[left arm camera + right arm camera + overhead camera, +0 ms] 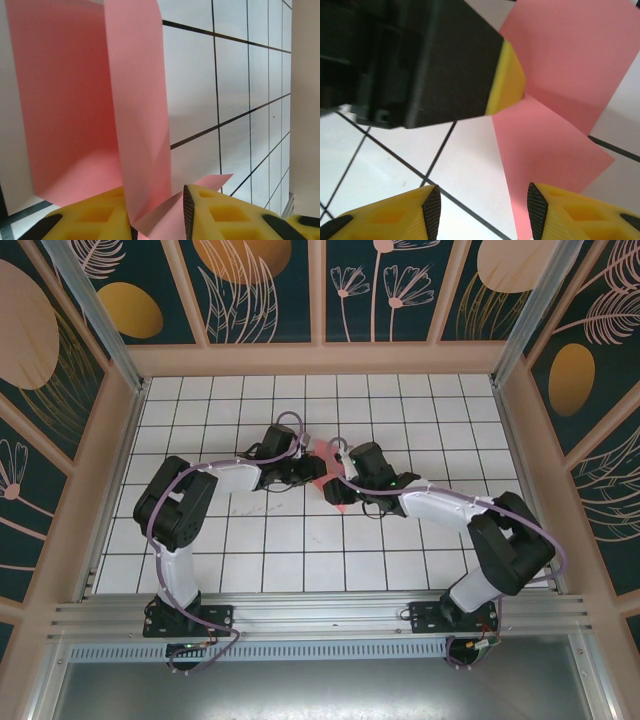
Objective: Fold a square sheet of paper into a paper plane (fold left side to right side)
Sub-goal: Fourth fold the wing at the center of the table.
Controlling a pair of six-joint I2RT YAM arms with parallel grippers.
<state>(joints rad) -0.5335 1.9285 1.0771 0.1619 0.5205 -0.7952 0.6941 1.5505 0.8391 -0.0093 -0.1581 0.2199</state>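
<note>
The square sheet of paper [325,455] is coral-red and partly folded, lying near the middle of the tiled table between both grippers. In the left wrist view one flap of the sheet [75,100] stands up, and a loose fold runs down between the yellow fingers. My left gripper [157,220] is narrowed on that fold, and the paper touches both pads. In the right wrist view the sheet [570,65] lies creased on the tiles, with a left fingertip [507,85] at its crease. My right gripper [484,210] stands open over bare tile, its right finger over the paper's edge.
The white grid table [240,540] is walled by a wooden frame with patterned panels [320,350]. Both arms reach inward and meet at the centre, the left gripper [308,470] and the right gripper [342,480] close together.
</note>
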